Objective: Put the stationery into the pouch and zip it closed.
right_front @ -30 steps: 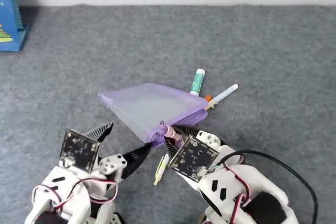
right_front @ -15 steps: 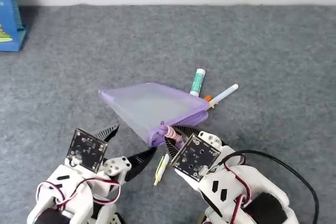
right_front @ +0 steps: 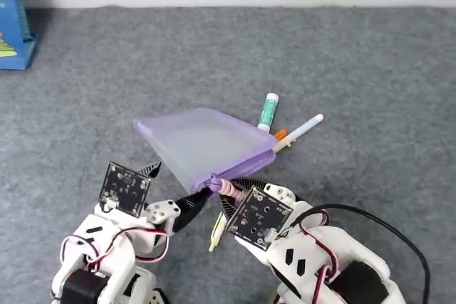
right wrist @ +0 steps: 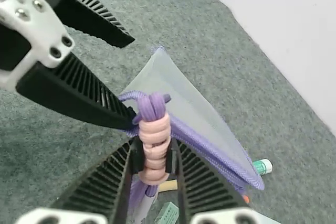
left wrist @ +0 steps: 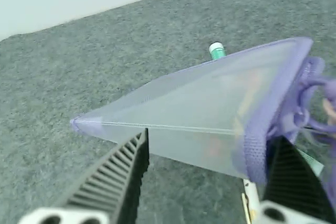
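Note:
A translucent purple pouch (right_front: 203, 144) lies mid-table, its near corner raised. My right gripper (right_front: 228, 191) is shut on the pink zip pull (right wrist: 154, 140) at that corner. My left gripper (right_front: 174, 186) is open beside it, its black fingers (left wrist: 115, 182) straddling the pouch's (left wrist: 210, 108) near edge without pinching it. A green-and-white glue stick (right_front: 268, 110), a white pen (right_front: 299, 132) and an orange marker lie just beyond the pouch. A small yellow item (right_front: 219, 229) rests on the carpet under the right arm.
The grey carpet surface (right_front: 356, 55) stretches wide behind and to the right of the pouch. A blue box (right_front: 13, 26) stands at the far left edge by the wall.
The left arm has barely moved, its open fingers still at the pouch's near edge. The right gripper has barely moved, still holding the zip pull at the pouch's corner.

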